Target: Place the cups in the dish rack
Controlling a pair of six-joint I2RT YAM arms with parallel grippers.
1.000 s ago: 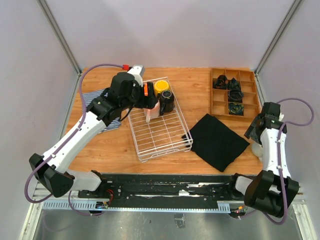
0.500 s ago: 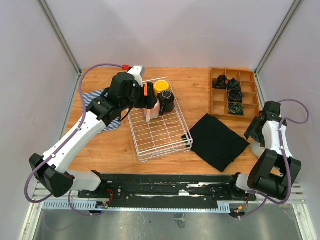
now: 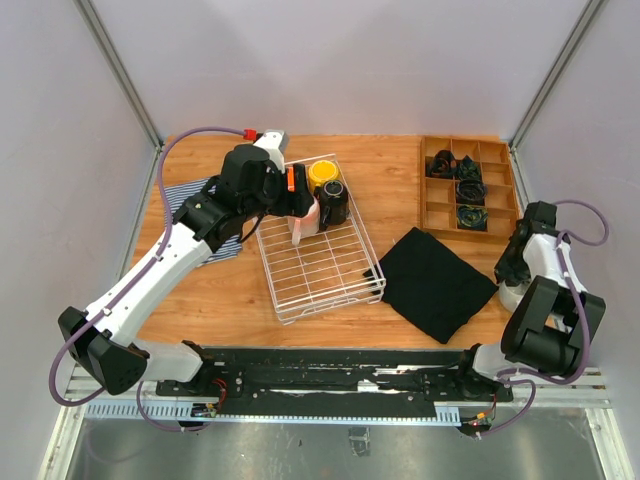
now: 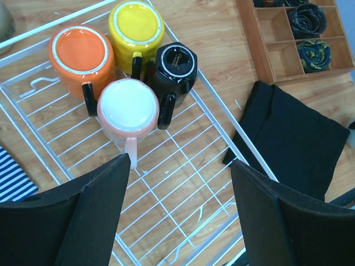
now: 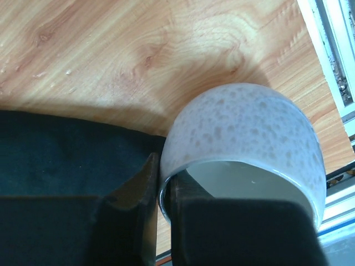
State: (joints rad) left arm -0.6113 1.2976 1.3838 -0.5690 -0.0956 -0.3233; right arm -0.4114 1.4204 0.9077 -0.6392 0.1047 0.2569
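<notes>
The right pincer (image 5: 165,185) clamps the rim of a speckled whitish-grey mug (image 5: 244,133); the left pincer (image 4: 178,166) gapes.

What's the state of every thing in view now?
rack: four mugs loaded.
orange mug: upside down in rack.
yellow mug: upside down in rack.
black mug: upside down in rack.
pink mug: upside down in rack.
grey mug: outside rack, wall pinched.
left hand: open, empty, over rack.
right hand: shut on grey mug.

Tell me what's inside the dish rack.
Four upturned mugs clustered at one end: orange, yellow, black, pink. The left end effector covers part of the grid floor; the mugs' interiors are hidden.
</notes>
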